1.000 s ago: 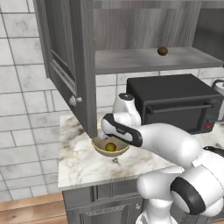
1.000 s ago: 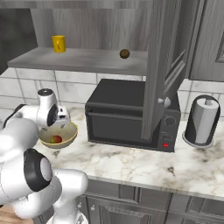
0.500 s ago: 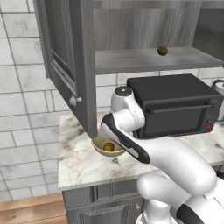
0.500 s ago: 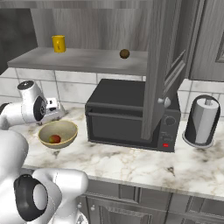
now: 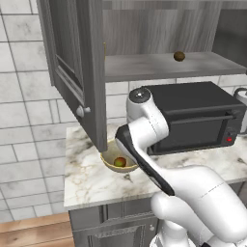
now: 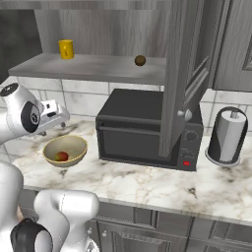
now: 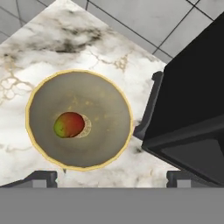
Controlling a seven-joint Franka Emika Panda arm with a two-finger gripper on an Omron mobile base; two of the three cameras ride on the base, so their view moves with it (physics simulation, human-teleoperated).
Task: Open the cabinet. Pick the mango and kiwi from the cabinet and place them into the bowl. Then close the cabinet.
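The claw (image 7: 111, 177) hangs spread and empty above the bowl (image 7: 39, 144), where the mango (image 7: 69, 124) already lies at centre on the marble desk (image 7: 52, 48). The toaster oven (image 7: 192, 118) sits at the bowl's three o'clock. Farther off, at twelve o'clock and higher, the kiwi (image 6: 140, 60) rests on the shelf of the open cabinet (image 6: 179, 74). It looks light, firm, slightly fuzzy and prone to rolling; pinching across its short middle seems best. A yellow cup (image 6: 66, 49) stands well apart at its nine o'clock.
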